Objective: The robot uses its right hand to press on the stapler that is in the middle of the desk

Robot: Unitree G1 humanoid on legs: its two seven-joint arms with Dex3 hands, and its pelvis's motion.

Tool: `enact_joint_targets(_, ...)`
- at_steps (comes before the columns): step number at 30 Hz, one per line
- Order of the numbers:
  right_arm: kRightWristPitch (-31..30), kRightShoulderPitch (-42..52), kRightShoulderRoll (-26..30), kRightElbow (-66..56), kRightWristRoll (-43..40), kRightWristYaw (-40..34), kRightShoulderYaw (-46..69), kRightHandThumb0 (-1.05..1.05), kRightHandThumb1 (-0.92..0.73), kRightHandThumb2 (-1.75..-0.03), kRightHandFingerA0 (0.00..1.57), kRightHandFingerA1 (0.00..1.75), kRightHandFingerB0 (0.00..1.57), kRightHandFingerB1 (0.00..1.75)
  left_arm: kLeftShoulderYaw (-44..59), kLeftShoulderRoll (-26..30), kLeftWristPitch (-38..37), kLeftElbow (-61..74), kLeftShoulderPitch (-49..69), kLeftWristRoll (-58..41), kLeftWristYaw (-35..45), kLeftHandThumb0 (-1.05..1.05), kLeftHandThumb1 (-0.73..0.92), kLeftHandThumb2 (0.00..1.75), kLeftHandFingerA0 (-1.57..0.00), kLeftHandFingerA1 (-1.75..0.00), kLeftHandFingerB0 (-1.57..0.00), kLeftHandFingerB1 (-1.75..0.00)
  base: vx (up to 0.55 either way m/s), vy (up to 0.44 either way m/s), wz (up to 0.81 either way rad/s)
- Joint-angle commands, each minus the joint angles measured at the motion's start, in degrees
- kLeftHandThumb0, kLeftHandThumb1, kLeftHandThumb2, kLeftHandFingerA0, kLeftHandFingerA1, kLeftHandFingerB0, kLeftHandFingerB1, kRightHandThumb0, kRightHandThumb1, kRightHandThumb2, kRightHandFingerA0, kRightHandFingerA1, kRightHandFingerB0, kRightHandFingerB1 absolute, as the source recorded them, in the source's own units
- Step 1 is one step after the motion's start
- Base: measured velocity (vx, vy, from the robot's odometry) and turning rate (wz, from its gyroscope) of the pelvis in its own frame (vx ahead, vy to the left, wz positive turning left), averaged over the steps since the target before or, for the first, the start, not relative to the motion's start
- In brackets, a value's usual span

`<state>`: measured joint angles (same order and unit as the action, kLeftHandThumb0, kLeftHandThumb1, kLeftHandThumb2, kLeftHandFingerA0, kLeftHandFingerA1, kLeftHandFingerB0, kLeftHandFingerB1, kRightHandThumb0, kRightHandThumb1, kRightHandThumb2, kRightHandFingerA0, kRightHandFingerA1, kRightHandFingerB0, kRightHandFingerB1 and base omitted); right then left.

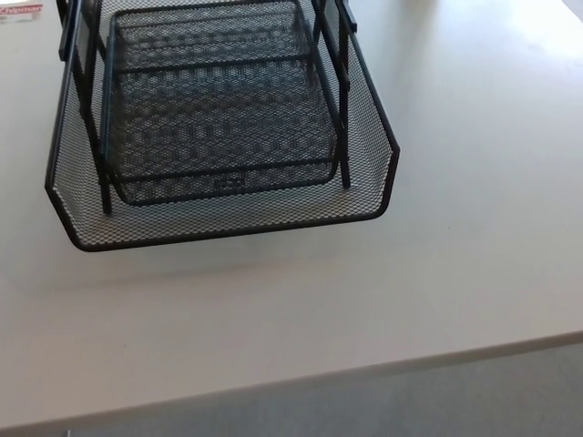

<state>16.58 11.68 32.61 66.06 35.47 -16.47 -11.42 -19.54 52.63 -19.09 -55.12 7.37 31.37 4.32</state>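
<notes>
No stapler shows in the head view, and neither of my hands is in the picture. A black wire-mesh stacked letter tray (369, 196) fills the upper left and middle, standing on the pale desk (437, 273). Its tiers hold nothing that I can see.
The desk's front edge (364, 371) runs across the bottom, with grey floor (455, 401) below it. A small white label with red print (20, 11) lies at the top left corner. Bright light falls on the desk at the top right.
</notes>
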Motion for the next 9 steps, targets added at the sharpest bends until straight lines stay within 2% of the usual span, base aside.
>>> enact_joint_targets(1, -0.65, 0.14, 1.37, 0.29, -1.28, -0.68, -0.84, -0.93, -0.85, -0.66, 0.15, 0.47, 0.24, 0.64, -0.11, 0.94, -1.19, -0.68, 0.31, 0.77, -1.09, -0.60, 0.63, 0.90, -0.16, -0.54, -0.14, -0.44, 0.00, 0.000, 0.00)
enact_joint_targets(9, -0.80, -0.27, 1.51, 0.38, -1.45, -0.57, -1.84, -0.93, -0.85, -0.66, 0.15, 0.47, 0.24, 0.64, 0.09, 0.96, -1.46, -1.06, 1.25, 0.50, -1.52, -0.60, 0.63, 0.90, -0.16, -0.54, -0.14, -0.44, 0.00, 0.000, 0.00)
